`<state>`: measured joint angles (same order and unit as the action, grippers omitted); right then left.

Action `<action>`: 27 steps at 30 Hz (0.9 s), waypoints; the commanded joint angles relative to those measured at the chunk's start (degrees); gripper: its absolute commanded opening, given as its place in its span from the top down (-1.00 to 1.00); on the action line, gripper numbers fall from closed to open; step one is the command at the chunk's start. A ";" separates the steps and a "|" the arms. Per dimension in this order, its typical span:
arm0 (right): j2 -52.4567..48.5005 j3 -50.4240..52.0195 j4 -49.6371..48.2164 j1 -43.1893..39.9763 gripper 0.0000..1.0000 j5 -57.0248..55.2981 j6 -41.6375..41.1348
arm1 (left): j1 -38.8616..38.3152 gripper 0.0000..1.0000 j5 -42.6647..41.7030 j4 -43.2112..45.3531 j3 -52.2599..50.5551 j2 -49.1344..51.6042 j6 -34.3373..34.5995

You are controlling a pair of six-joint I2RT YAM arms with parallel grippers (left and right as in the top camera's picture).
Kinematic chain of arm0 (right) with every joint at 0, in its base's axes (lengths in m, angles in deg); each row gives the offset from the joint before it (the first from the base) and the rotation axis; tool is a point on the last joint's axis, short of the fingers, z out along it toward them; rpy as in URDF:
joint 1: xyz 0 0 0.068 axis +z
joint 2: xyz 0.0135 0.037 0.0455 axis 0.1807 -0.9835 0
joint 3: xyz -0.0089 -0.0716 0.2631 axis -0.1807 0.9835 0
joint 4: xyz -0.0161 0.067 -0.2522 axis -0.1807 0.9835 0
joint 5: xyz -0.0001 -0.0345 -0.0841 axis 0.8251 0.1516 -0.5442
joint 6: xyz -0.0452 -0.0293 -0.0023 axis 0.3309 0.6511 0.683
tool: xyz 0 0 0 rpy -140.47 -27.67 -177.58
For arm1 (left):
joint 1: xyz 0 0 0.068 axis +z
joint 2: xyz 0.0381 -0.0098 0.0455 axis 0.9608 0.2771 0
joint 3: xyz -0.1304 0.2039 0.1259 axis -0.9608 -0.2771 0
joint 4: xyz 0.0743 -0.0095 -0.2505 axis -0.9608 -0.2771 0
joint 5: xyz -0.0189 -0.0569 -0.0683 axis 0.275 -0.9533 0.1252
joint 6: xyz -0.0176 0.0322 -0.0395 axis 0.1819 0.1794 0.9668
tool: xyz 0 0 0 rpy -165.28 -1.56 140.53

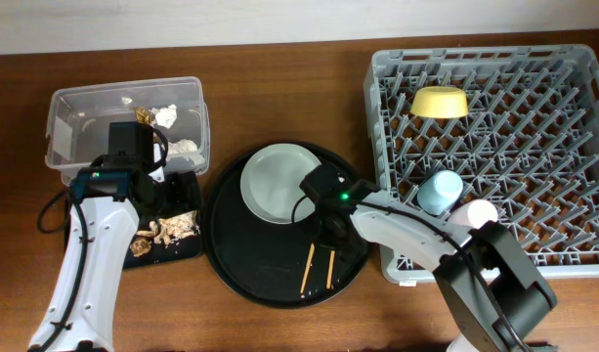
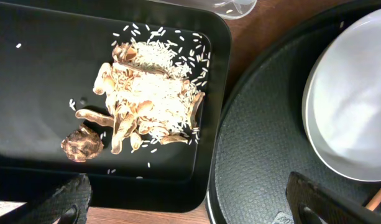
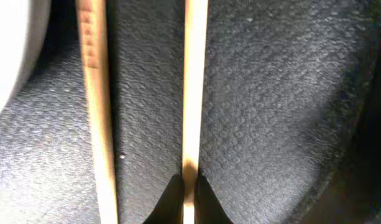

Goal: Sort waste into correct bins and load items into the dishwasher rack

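Right pincer (image 3: 184, 200) pinching 1 chopstick (image 3: 194, 93), grip hidden overhead, left pincer (image 2: 190, 200) wide, empty

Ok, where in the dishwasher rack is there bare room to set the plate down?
The rack is bare pegs across its right half, from beside the yellow bowl down to the front wall. Its front-left corner is crowded: the blue cup and pink cup stand there, with the right arm above.
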<state>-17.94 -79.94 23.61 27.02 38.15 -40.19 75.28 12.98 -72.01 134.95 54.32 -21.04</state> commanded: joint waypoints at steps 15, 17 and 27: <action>5.27 -20.59 28.13 -25.18 0.92 -3.34 36.65 | 0.20 -0.98 -0.22 0.07 0.15 -0.87 0.55; 4.15 -19.41 26.10 -25.18 0.77 -3.34 36.65 | 0.20 -0.99 -0.22 0.04 0.15 -0.87 0.55; 10.45 -25.31 24.11 -24.81 -0.39 7.43 32.98 | 0.20 -0.98 -0.22 -0.04 0.15 -0.87 0.55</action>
<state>-5.15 -105.71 48.22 2.12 49.82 -3.38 75.28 12.98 -71.99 134.95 54.32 -21.04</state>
